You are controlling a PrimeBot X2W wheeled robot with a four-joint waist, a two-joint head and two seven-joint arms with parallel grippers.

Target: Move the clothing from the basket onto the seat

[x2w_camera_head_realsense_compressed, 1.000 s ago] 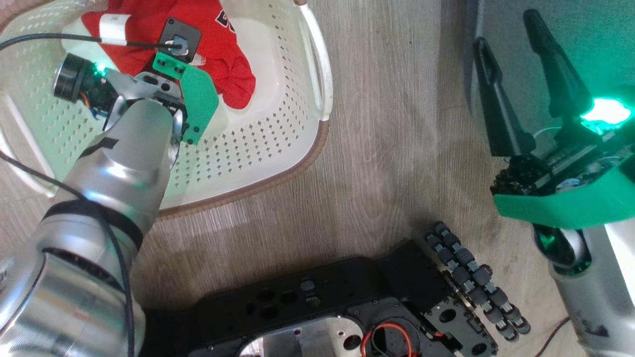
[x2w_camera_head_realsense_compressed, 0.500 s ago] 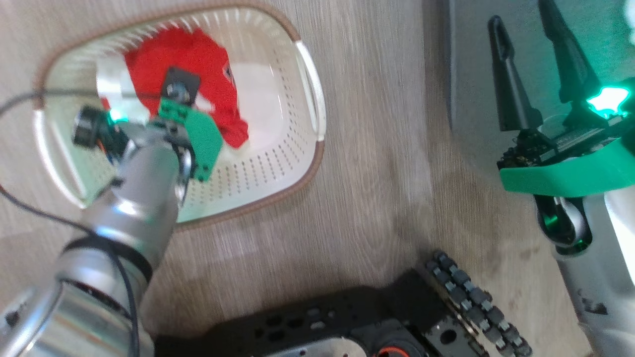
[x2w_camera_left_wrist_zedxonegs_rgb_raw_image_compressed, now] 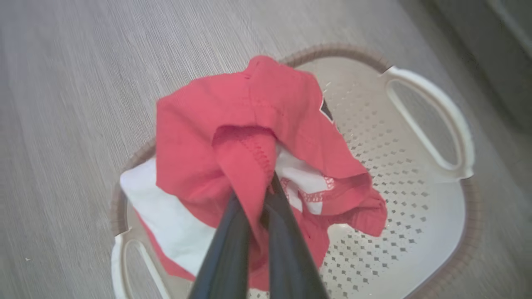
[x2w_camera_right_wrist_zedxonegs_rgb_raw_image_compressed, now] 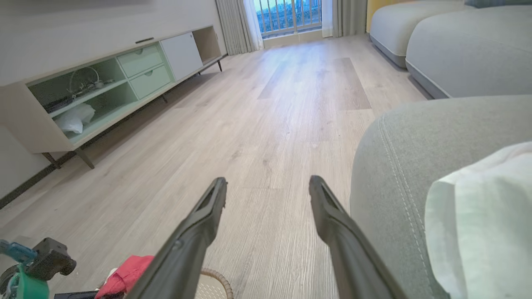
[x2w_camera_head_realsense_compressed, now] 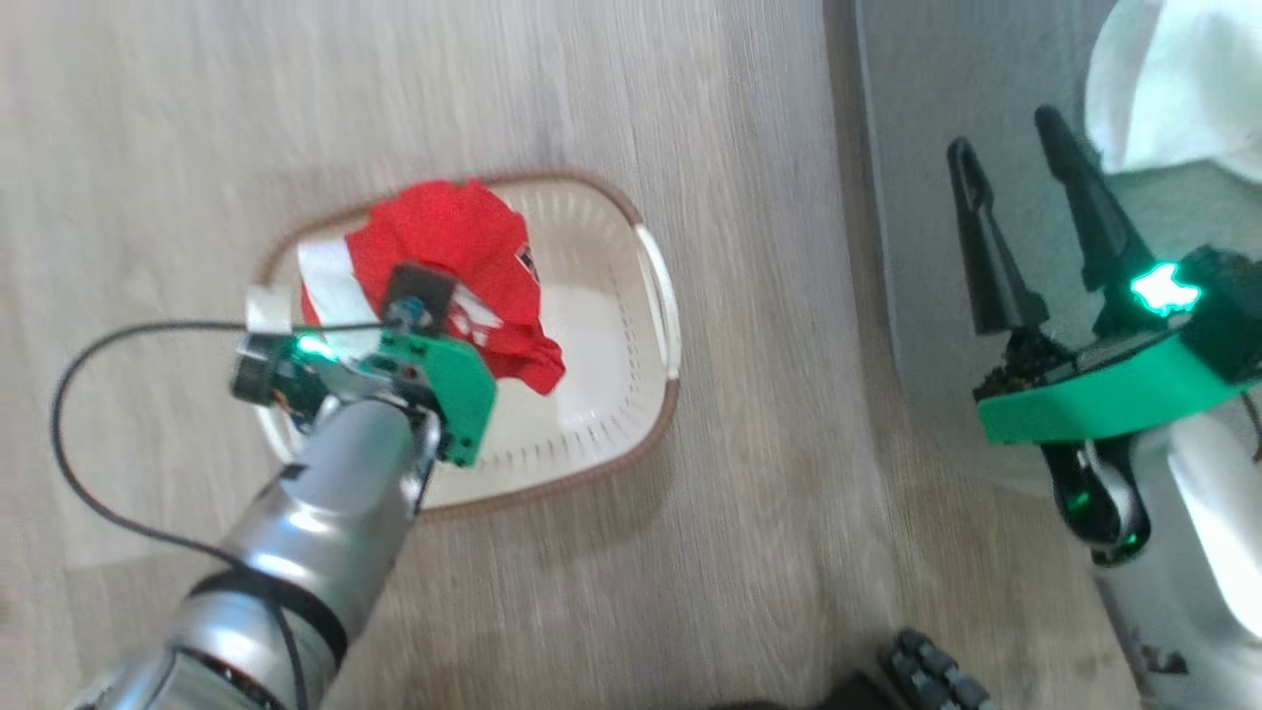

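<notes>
In the left wrist view, the left gripper [x2w_camera_left_wrist_zedxonegs_rgb_raw_image_compressed: 266,187] rises from the bottom centre. Its two dark fingers are pinched together on a fold of a red and white garment [x2w_camera_left_wrist_zedxonegs_rgb_raw_image_compressed: 199,124]. The cloth bunches around the fingertips at the centre of the frame, over the cream basket [x2w_camera_left_wrist_zedxonegs_rgb_raw_image_compressed: 415,232]. A white panel drapes toward the basket's lower left rim, and a red hem hangs to the right of centre.

In the head view, the basket sits on the wooden floor [x2w_camera_head_realsense_compressed: 690,99] left of centre. The grey-green seat [x2w_camera_head_realsense_compressed: 927,118] runs down the right side, well apart from the basket. The right gripper [x2w_camera_head_realsense_compressed: 1004,133] hovers over the seat at the upper right, fingers spread wide and holding nothing. A pale cloth [x2w_camera_head_realsense_compressed: 1173,89] lies on the seat in the top right corner.

The step in hand looks like lifting this garment out and carrying it to the seat. To do it well, the arm should rise straight up until the trailing hem and the white panel clear the rim. Otherwise the light basket may drag or tip. The pinch holds only a small fold, so a smooth, unhurried swing toward the right of the frame should keep it from slipping. The release should come well in over the cushion, beside the pale cloth and clear of the right gripper.
</notes>
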